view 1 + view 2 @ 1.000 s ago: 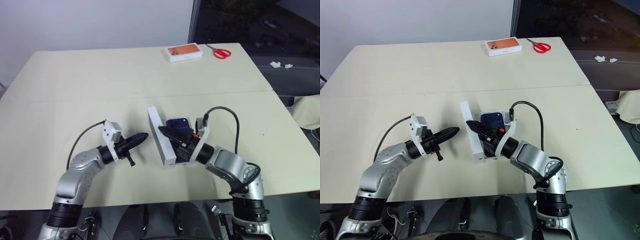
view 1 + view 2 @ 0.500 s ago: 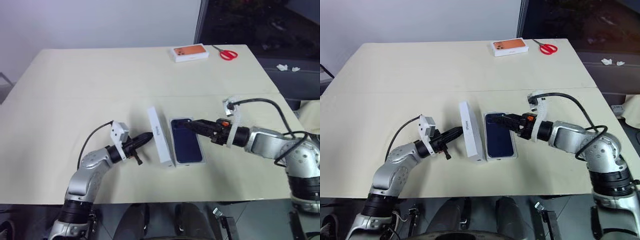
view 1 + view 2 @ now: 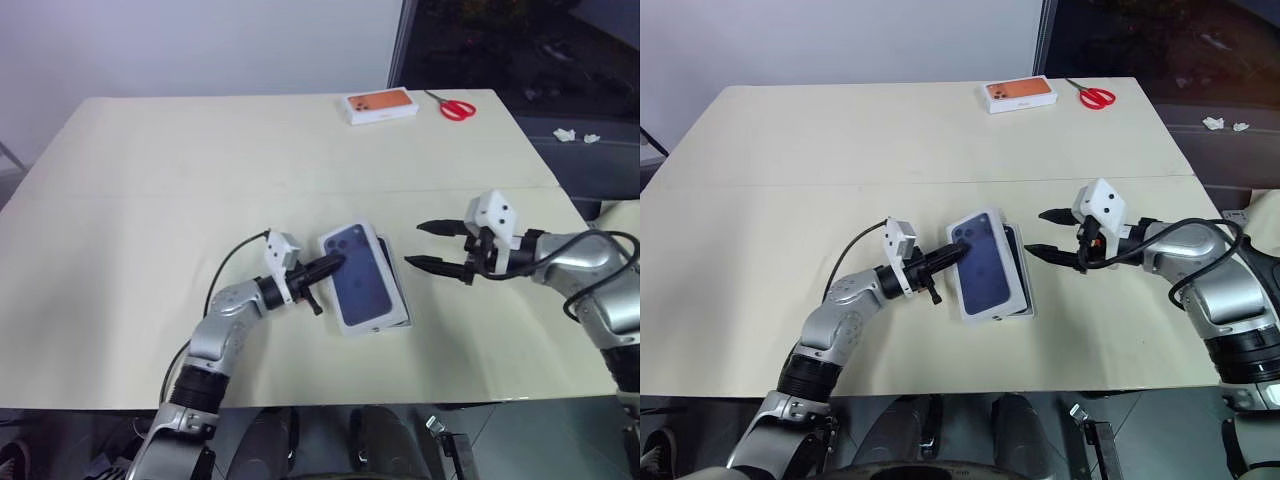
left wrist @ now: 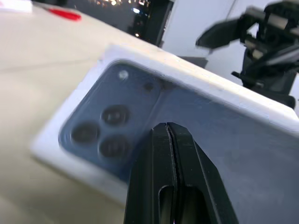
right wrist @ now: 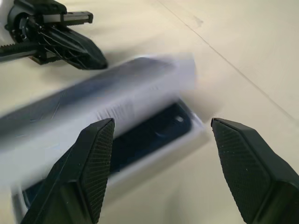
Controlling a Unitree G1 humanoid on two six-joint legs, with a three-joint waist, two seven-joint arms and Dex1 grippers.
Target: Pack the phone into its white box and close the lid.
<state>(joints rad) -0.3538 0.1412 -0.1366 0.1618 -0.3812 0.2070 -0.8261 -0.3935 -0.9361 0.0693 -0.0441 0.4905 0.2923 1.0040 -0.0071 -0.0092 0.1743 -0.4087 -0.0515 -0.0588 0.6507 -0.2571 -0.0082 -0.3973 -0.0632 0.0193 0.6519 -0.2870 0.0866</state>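
I see the lid (image 3: 983,262) lying askew over its white box (image 3: 1024,300); my left fingers (image 3: 945,258), pressed together, touch it, while my right fingers (image 3: 1052,251) stand spread beside it.

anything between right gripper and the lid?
Yes: the box's uncovered edge and bare table separate the open right gripper from the lid, seen in both eye views.

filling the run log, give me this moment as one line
stage: closing lid | lid: tilted over white box, not seated | phone: in box | left claw: shut, tip on lid | right claw: open, clear of box
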